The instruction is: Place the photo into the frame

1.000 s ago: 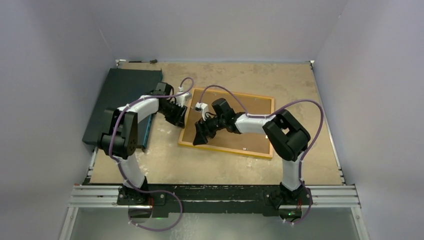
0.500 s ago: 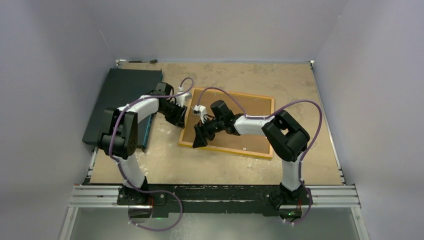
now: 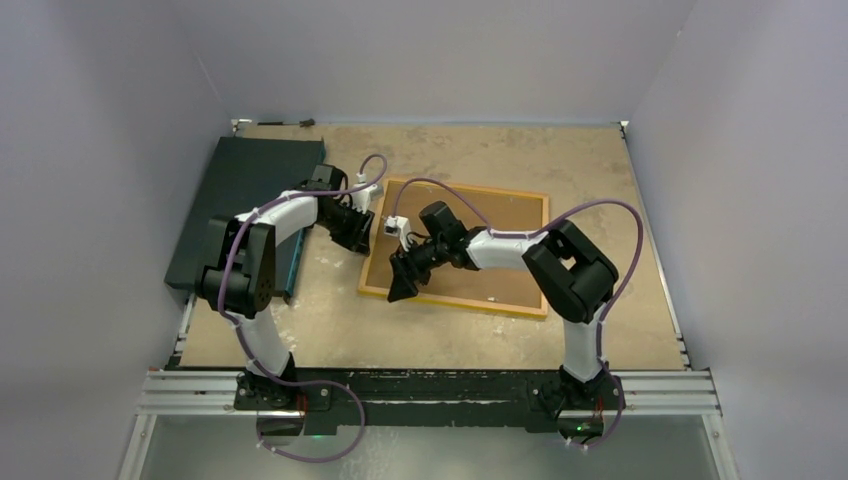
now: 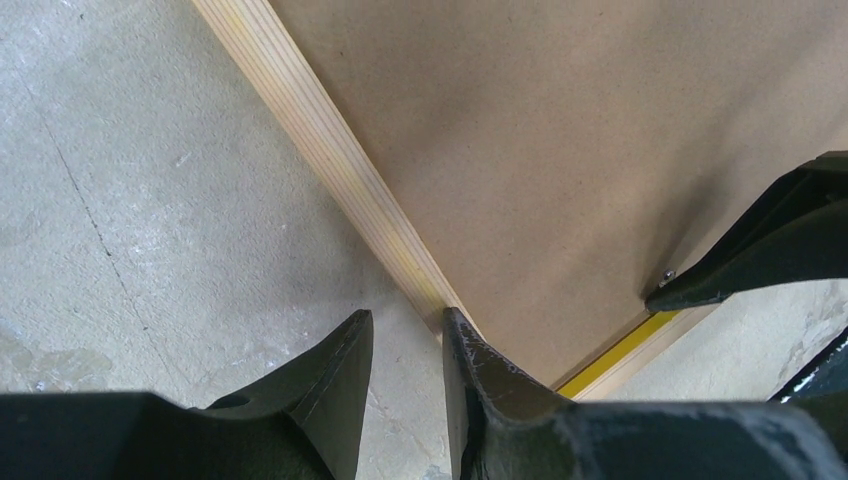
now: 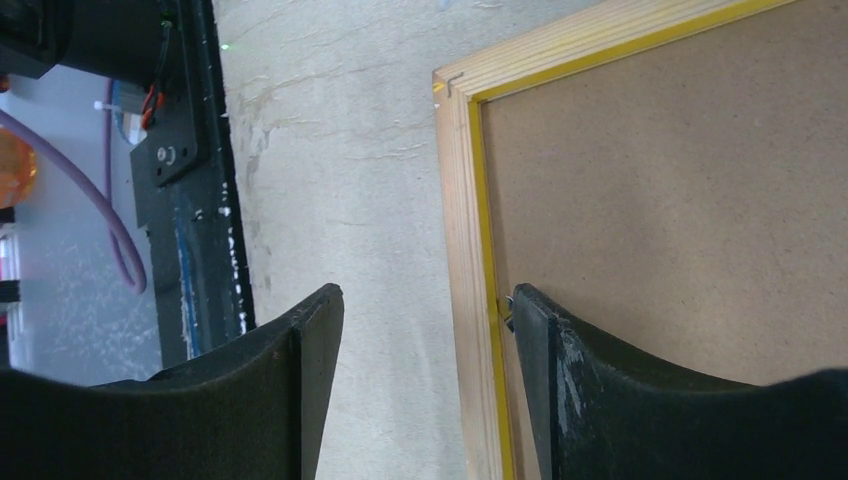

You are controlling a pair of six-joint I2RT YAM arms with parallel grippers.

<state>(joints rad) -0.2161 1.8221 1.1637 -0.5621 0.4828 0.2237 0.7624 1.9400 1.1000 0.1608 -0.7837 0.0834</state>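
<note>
The frame (image 3: 470,304) lies back up on the table, its wood-toned rail (image 4: 330,150) around a brown backing board (image 3: 490,235). The photo is hidden. My left gripper (image 3: 362,240) sits at the frame's left rail; in the left wrist view it (image 4: 407,318) is open a narrow gap, with one finger over the rail's edge, the other over the table. My right gripper (image 3: 400,288) is at the near left corner. It (image 5: 425,295) stands open astride the rail (image 5: 458,200), with one fingertip by a small metal tab (image 5: 505,312) on the backing board (image 5: 680,200).
A dark flat slab (image 3: 245,190) lies at the far left, partly under the left arm. The black base rail (image 5: 195,200) runs along the table's near edge. Grey walls close in the table on three sides.
My right gripper has slid a little toward the frame's near left corner and its jaws have narrowed. The left gripper and the frame have stayed put.
</note>
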